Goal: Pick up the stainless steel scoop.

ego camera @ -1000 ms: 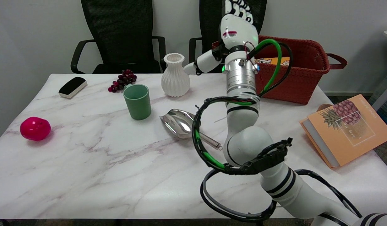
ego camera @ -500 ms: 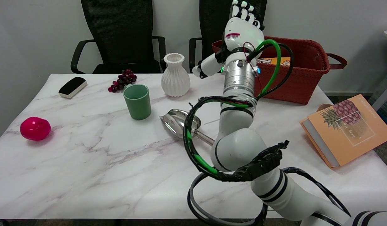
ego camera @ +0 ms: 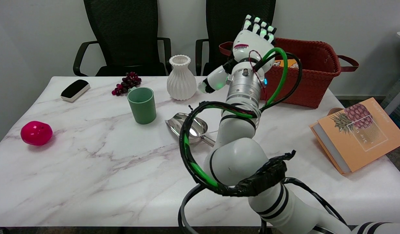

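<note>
The stainless steel scoop (ego camera: 186, 127) lies on the marble table (ego camera: 89, 156) near its middle, bowl toward the green cup, handle running right behind my arm and its cables. My right hand (ego camera: 252, 42) is raised in the air well above and behind the scoop, in front of the red basket. Its fingers point up and its thumb sticks out to the left. It holds nothing. The arm's elbow and a loop of black and green cable hide the scoop's handle and part of its bowl.
A green cup (ego camera: 142, 105) stands just left of the scoop, a white ribbed vase (ego camera: 181, 78) behind it. Grapes (ego camera: 126, 83), a black-and-white eraser (ego camera: 75, 90) and a pink ball (ego camera: 36, 133) lie to the left. A red basket (ego camera: 310, 76) and a pineapple book (ego camera: 359, 133) are at the right.
My right arm has swung left and lower, so its elbow and cables now cover the scoop's handle. The hand has come down and shifted slightly right. The scoop has not moved.
</note>
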### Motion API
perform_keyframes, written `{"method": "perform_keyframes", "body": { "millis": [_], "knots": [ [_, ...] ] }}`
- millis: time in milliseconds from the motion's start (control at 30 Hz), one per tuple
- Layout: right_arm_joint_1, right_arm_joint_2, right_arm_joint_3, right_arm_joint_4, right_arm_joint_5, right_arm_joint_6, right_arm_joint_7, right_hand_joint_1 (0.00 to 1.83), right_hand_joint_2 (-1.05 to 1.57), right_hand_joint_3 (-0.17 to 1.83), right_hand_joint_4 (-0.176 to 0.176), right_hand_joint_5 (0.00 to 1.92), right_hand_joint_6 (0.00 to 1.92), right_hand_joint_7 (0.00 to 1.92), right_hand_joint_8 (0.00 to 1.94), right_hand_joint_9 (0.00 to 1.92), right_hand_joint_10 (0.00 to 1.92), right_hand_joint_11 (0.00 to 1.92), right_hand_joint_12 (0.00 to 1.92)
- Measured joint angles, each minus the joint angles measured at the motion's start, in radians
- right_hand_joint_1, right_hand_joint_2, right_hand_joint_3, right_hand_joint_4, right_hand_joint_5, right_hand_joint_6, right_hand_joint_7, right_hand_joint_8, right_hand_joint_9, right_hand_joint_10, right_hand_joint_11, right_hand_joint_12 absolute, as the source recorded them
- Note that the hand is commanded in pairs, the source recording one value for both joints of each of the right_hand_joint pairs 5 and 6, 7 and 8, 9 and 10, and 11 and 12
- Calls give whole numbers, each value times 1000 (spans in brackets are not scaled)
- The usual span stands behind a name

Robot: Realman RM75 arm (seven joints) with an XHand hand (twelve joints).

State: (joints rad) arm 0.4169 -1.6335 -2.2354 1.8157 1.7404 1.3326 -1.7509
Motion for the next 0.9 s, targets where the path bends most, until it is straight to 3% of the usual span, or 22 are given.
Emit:
{"method": "perform_keyframes", "body": {
  "millis": [900],
  "knots": [
    [-77,-72,-97,36,162,192,-72,1174,-473,849,0,32,32,6,6,0,0,0,0]
  ]
}}
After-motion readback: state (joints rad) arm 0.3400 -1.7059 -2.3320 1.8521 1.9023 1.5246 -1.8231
